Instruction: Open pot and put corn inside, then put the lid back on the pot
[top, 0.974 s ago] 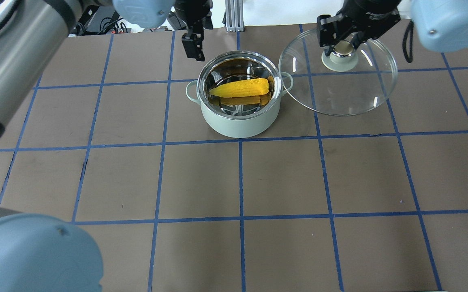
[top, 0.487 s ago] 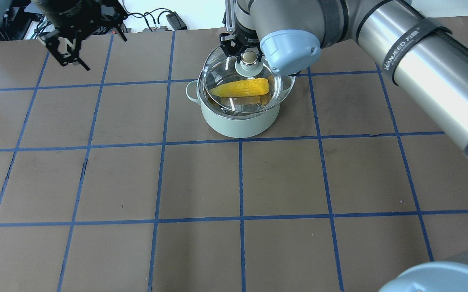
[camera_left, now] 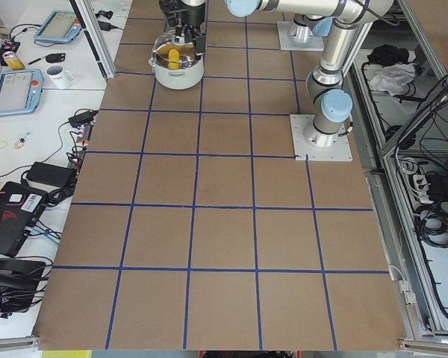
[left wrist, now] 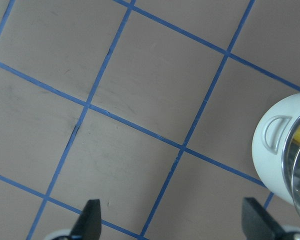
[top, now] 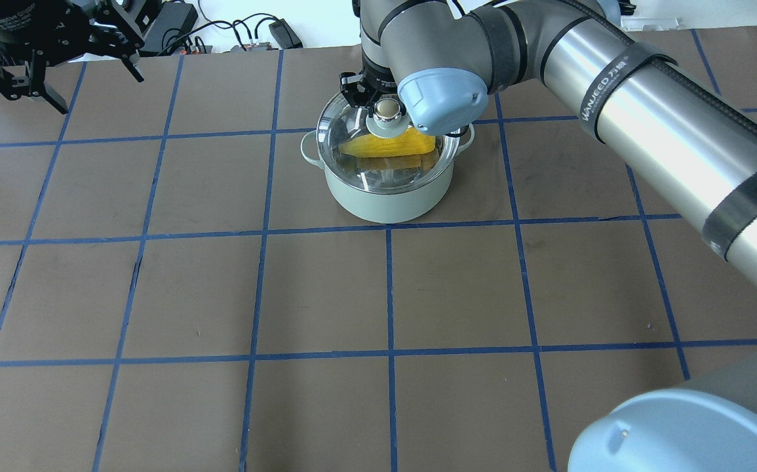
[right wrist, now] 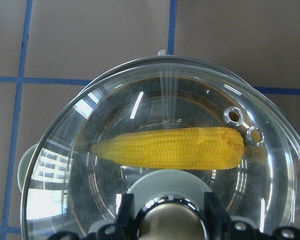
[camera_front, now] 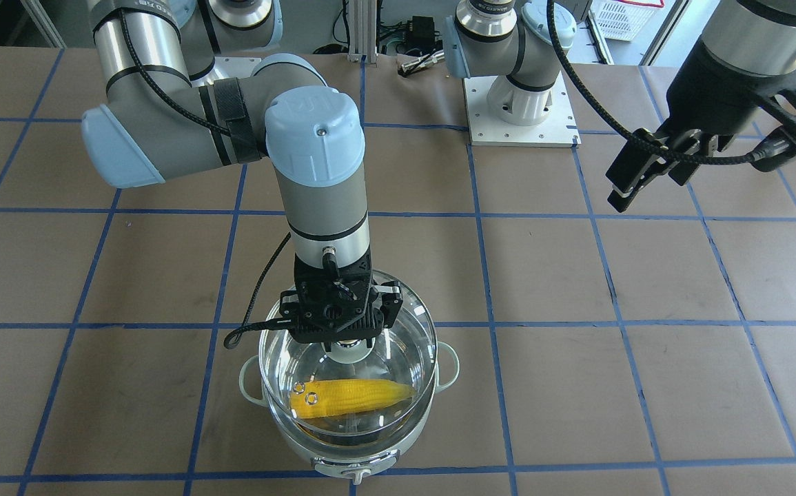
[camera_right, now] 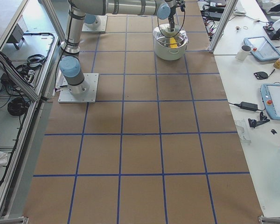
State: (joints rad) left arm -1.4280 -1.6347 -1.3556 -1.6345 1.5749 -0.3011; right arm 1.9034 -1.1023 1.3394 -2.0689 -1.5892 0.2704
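Pale grey-green pot (top: 388,200) stands upright midway along the counter's (top: 457,288) edge opposite the robot. Yellow corn (right wrist: 175,147) lies flat inside, beneath the clear glass lid (top: 385,124).

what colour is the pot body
Pale grey-green; the pot shows it best in the overhead view.

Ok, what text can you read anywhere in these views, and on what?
"WANJEED", then characters too small to read: black strap on the right arm.
Embossed mark, seemingly "UR": blue joint cap on the right arm.
White lettering on the left gripper: too blurred to read.
On pot, lid and corn: no text visible.
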